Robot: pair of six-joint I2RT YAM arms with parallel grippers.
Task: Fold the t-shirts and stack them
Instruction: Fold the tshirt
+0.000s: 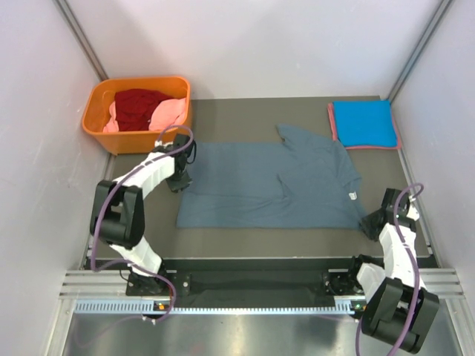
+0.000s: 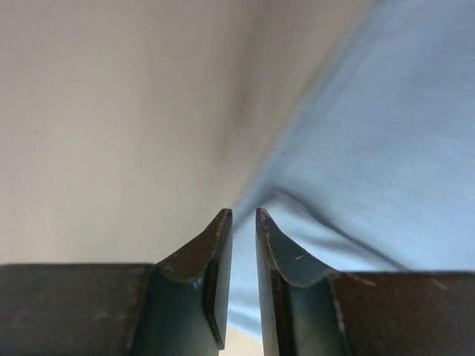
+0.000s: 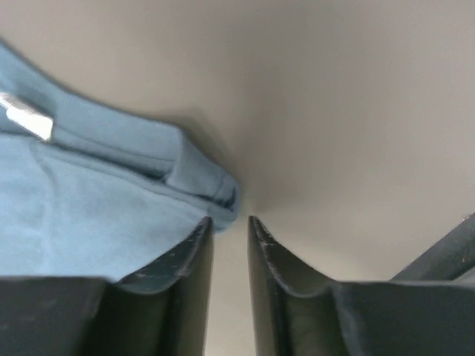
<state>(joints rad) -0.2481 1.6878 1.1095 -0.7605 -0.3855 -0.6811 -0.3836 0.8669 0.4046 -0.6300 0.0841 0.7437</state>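
The grey-blue t-shirt (image 1: 274,185) lies flat mid-frame. The right gripper (image 3: 230,219) is slightly apart and empty at the shirt's lower-right corner. The left gripper (image 2: 243,213) shows a slit at the left hem, grip unclear. A one-sided pinch could drag it askew.
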